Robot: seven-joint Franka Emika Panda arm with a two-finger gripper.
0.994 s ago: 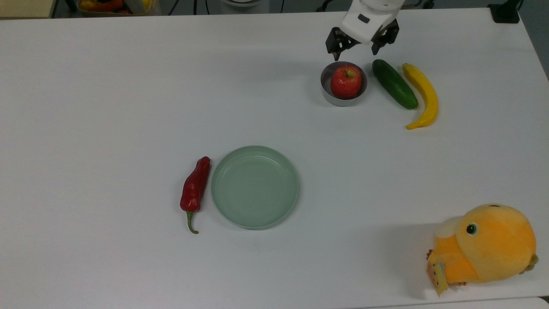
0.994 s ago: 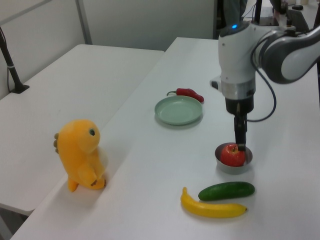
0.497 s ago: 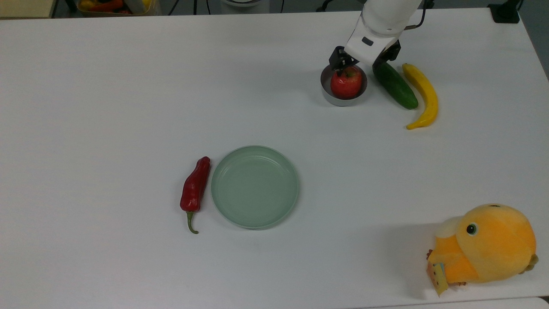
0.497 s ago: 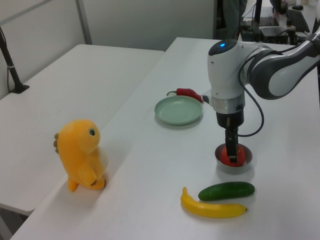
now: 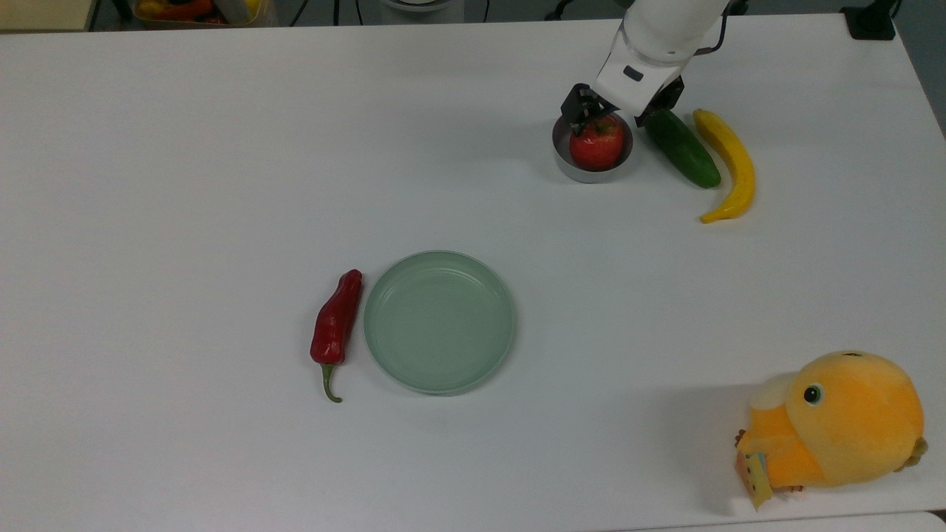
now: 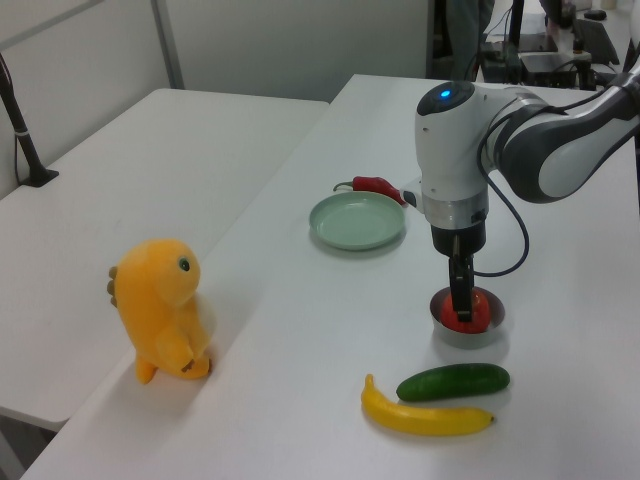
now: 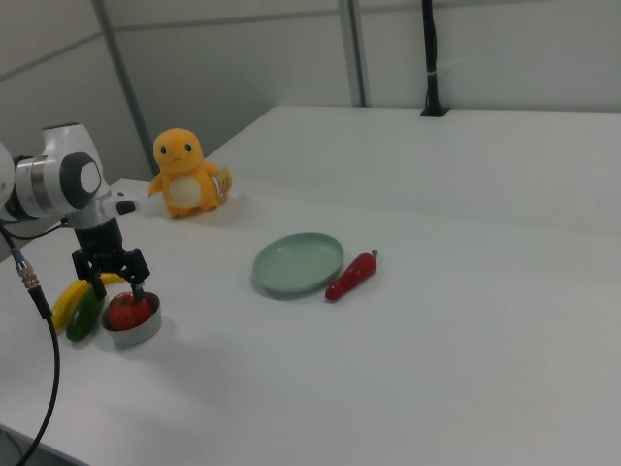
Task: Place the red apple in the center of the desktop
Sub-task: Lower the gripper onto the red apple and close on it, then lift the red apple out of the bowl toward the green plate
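The red apple sits in a small grey metal bowl near the far right of the white desktop in the top view. My gripper is lowered over the apple and open. One dark finger stands at the apple's left side in the top view, the other at its right, beside the cucumber. In the left view a finger covers part of the apple.
A cucumber and a banana lie just right of the bowl in the top view. A pale green plate and a red chili pepper lie mid-table. An orange plush toy sits at the near right corner.
The gripper came down from above and behind the bowl to straddle the apple. Over the last half second it only shifted slightly. The apple stays in the bowl.
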